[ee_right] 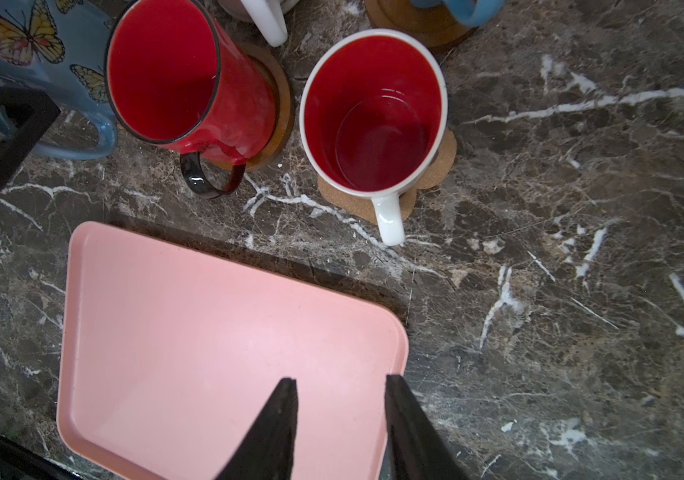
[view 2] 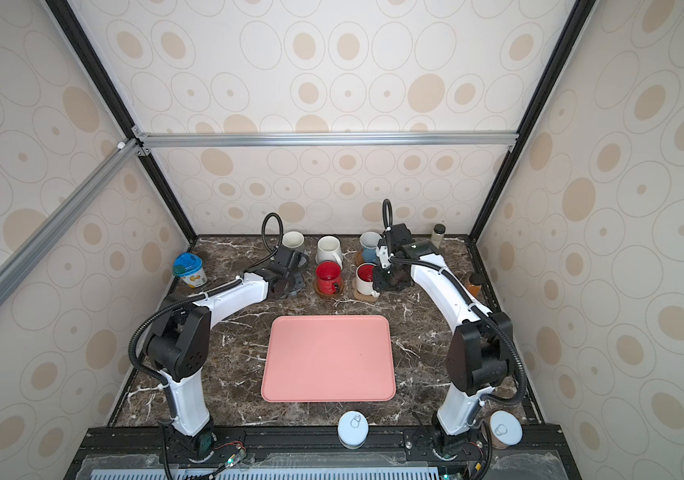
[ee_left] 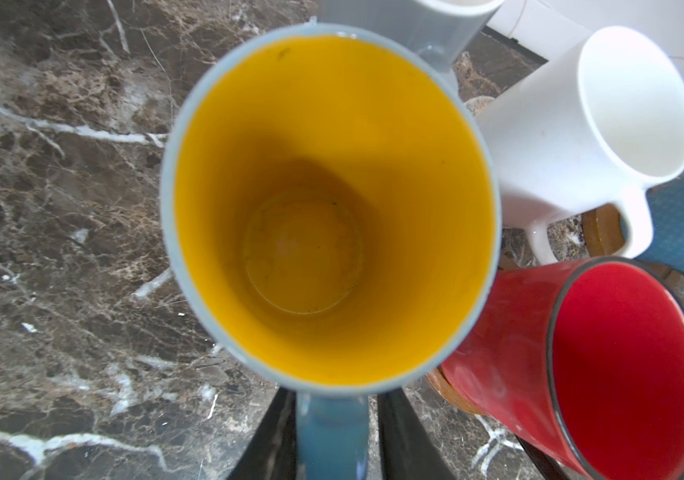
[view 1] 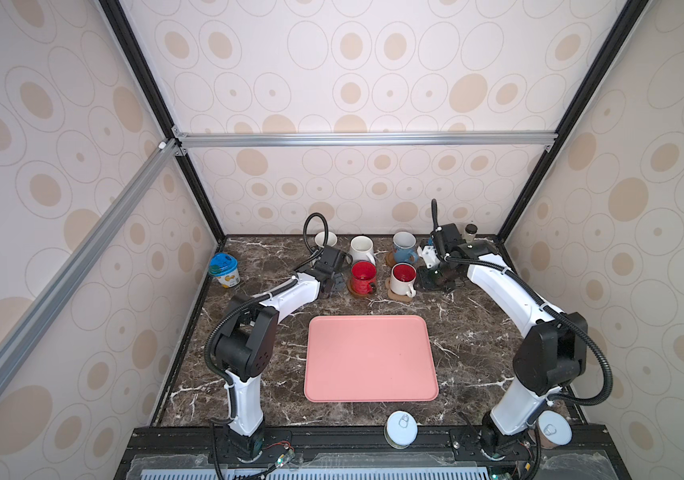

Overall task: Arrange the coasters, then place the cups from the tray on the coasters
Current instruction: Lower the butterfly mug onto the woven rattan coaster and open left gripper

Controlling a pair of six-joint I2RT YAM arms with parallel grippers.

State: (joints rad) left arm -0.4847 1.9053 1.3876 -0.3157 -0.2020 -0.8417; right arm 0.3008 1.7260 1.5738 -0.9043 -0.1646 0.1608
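Observation:
My left gripper (ee_left: 334, 399) stands slightly open around the handle of the blue cup with a yellow inside (ee_left: 332, 208); a thin gap shows beside one finger. That cup stands on the table between the grey cup (view 1: 325, 240) and the red cup (view 1: 364, 276); its coaster is hidden. The red cup rests on a wooden disc (ee_right: 282, 95). The white cup with a red inside (ee_right: 373, 112) sits on the paw coaster (ee_right: 444, 153). The white cup (view 1: 361, 249) and light blue cup (view 1: 404, 247) stand behind. My right gripper (ee_right: 340, 380) is open and empty over a corner of the bare pink tray (view 1: 369, 357).
A blue-lidded tub (view 1: 224, 270) stands at the left edge. Two white pull-tab can lids (view 1: 401, 428) (view 1: 554, 428) sit at the front edge. A small jar (view 1: 470, 232) is in the back right corner, and a brown bottle (view 2: 475, 282) is by the right wall.

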